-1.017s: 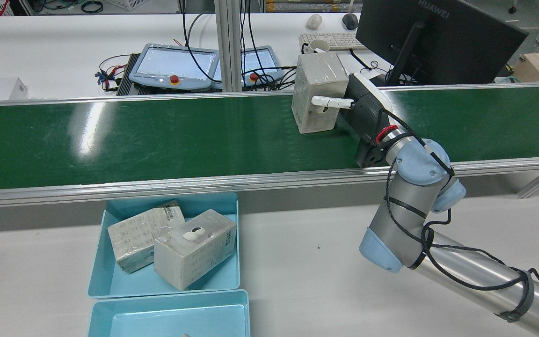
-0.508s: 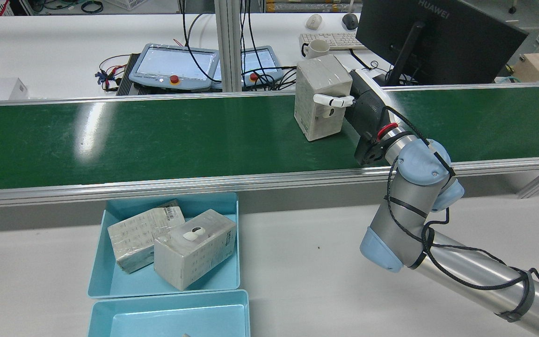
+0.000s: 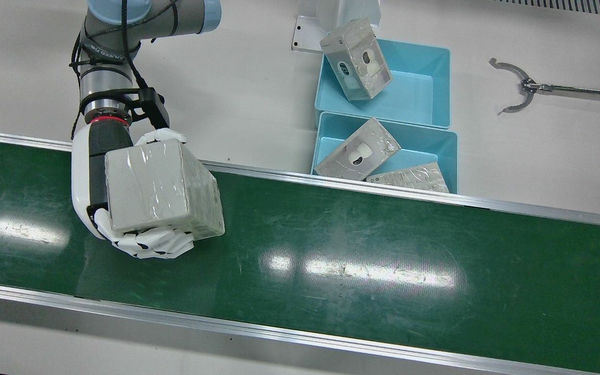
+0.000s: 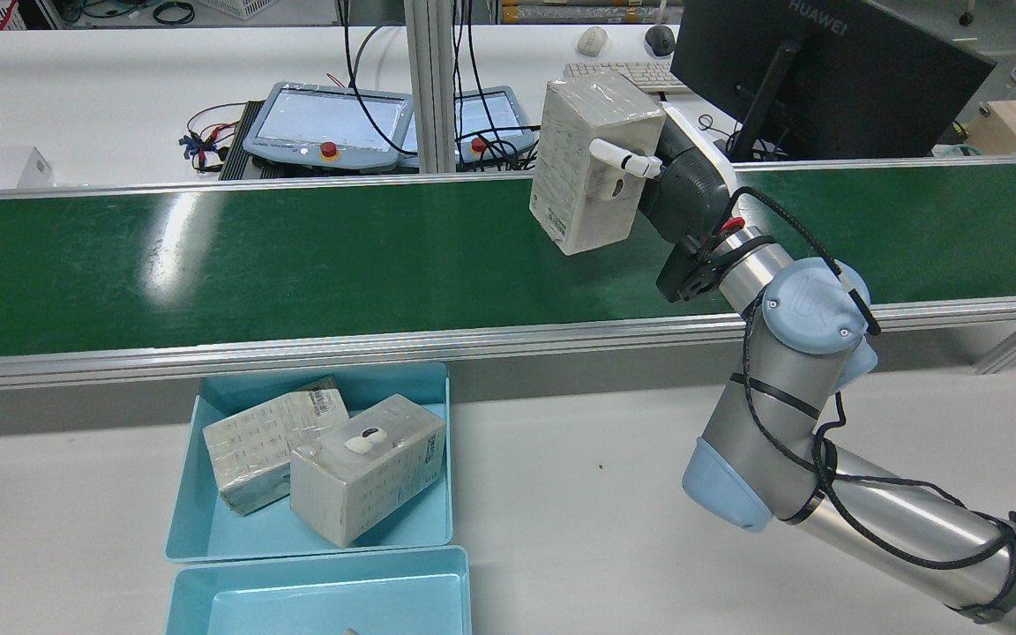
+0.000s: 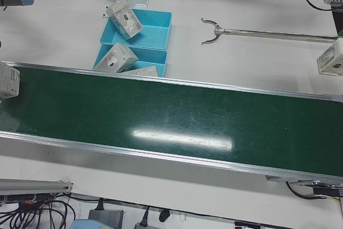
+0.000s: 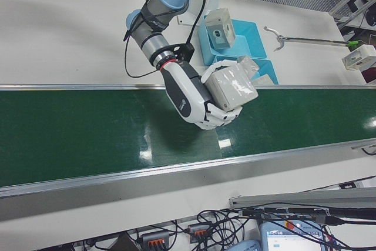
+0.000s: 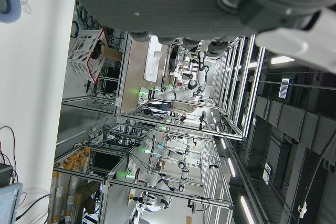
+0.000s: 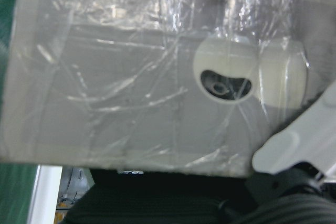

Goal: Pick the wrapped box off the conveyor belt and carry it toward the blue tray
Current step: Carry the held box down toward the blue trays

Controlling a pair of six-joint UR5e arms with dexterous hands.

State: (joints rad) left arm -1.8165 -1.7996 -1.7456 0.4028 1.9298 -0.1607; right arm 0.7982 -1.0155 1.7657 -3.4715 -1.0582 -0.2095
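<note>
The wrapped box (image 3: 159, 190) is a grey carton under clear film, and it hangs tilted above the green conveyor belt (image 3: 357, 250). My right hand (image 3: 94, 177) is shut on it, with fingers (image 3: 149, 245) curled under one side and one across the other. In the rear view the wrapped box (image 4: 592, 159) is off the belt (image 4: 296, 256), held by the right hand (image 4: 689, 190). The right hand view is filled by the box (image 8: 131, 77). The blue tray (image 4: 208, 538) lies on the near table with two wrapped boxes in it. Only the underside of the left hand (image 7: 210, 3) shows.
A second blue tray (image 4: 323, 600) adjoins the first one. A metal grabber tool (image 3: 519, 91) lies on the white table beyond the trays. Teach pendants (image 4: 332, 119) and a monitor (image 4: 825, 79) stand behind the belt. Another box (image 5: 332, 60) sits at the table's far end.
The right hand has lifted the wrapped box clear of the belt, higher and slightly leftward in the rear view, and tilted it. The forearm has risen with it.
</note>
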